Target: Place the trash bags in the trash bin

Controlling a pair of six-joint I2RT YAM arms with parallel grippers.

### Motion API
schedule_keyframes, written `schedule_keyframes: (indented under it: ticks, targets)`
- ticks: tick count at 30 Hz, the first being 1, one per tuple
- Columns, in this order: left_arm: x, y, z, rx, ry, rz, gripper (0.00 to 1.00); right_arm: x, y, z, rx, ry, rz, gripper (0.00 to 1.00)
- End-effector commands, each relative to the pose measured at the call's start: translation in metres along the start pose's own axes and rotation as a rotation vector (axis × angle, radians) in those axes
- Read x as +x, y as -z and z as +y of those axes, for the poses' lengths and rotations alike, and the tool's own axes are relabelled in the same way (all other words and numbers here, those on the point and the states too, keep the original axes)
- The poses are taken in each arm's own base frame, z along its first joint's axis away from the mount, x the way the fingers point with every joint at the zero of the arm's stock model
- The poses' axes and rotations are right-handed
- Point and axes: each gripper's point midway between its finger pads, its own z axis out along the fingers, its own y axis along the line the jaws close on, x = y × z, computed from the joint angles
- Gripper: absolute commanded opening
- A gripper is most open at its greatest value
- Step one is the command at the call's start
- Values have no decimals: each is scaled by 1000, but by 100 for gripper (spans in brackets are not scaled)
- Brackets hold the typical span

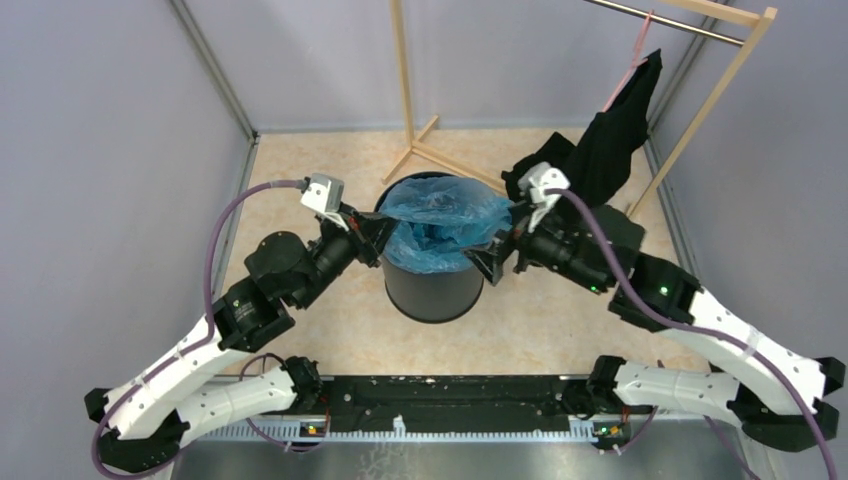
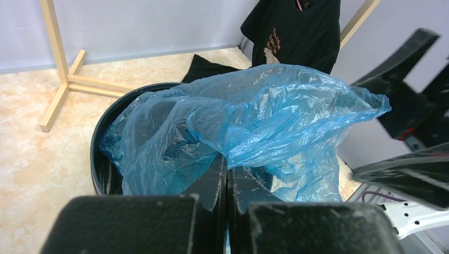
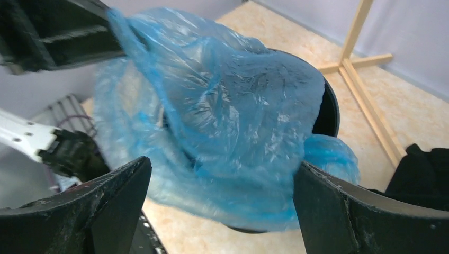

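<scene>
The black trash bin (image 1: 432, 290) stands mid-floor between my arms. A light-blue trash bag (image 1: 440, 215) bulges over its mouth and hangs over the right rim. My left gripper (image 1: 378, 235) is at the bin's left rim, shut on the bag's edge; in the left wrist view its jaws (image 2: 226, 161) meet with blue film (image 2: 265, 116) rising from them, and the bin rim (image 2: 103, 132) shows behind. My right gripper (image 1: 497, 255) is open at the bin's right side. In the right wrist view (image 3: 222, 174) the bag (image 3: 222, 121) fills the gap ahead of the spread fingers, covering the bin (image 3: 331, 111).
A wooden rack (image 1: 405, 80) stands behind the bin, its foot close to the far rim. A black garment (image 1: 615, 130) hangs from the rack at back right, just behind my right wrist. Grey walls close in the left, back and right sides.
</scene>
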Motion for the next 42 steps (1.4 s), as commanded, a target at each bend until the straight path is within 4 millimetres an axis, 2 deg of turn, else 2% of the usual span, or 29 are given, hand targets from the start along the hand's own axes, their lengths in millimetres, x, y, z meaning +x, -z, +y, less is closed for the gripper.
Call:
schedule_keyframes:
  ticks: [1,2,3,6,9,10,11,12,14,16,17,19,20,21,25,29,31,35,37,38,42]
  targets:
    - [-17,3,-6,27,25,-57,0,-12,-18,-18,100,105,-5,98]
    - [-16,4,-6,28,25,-56,0,-19,-22,-25,149,97,-27,96]
    - [-15,5,-5,25,26,-53,0,-27,-27,-33,209,86,-53,89]
    - [-10,9,2,-3,27,-32,0,-60,-39,-48,334,24,-152,52]
    - [3,16,11,-47,51,18,0,-99,-51,-43,330,29,-205,23]
    - [10,18,13,-59,62,47,0,-108,-56,-40,323,39,-207,8]
    - [17,20,14,-70,89,77,4,-114,-61,-38,316,51,-201,0]
    - [22,23,15,-78,104,113,10,-112,-68,-40,316,73,-170,0]
    - [34,32,14,-82,105,204,29,-106,-74,-43,302,102,-125,0]
    - [37,40,13,-94,95,276,57,-99,-78,-41,242,115,-94,0]
    - [33,43,12,-103,90,296,72,-95,-78,-38,202,149,-82,0]
    - [19,47,10,-119,75,315,91,-90,-76,-29,122,190,-67,0]
    - [8,47,6,-117,67,309,97,-87,-76,-25,85,218,-55,0]
    - [0,43,3,-118,49,310,99,-85,-77,-21,54,244,-39,0]
    - [-46,24,-23,-40,-41,262,99,-88,-79,-26,76,282,0,0]
    - [-62,-13,-37,-8,-169,271,99,-95,-81,-22,59,285,0,0]
    - [-61,-31,-35,-34,-225,276,99,-99,-81,-17,37,283,-7,0]
    - [-63,-54,-13,-176,-290,246,96,-105,-82,-18,36,305,-4,0]
    - [-61,-60,-9,-194,-308,234,87,-105,-83,-21,46,316,6,0]
    - [-60,-62,-6,-207,-316,231,78,-105,-85,-23,51,318,15,0]
    - [-53,-70,11,-274,-319,239,33,-99,-87,-33,86,308,43,0]
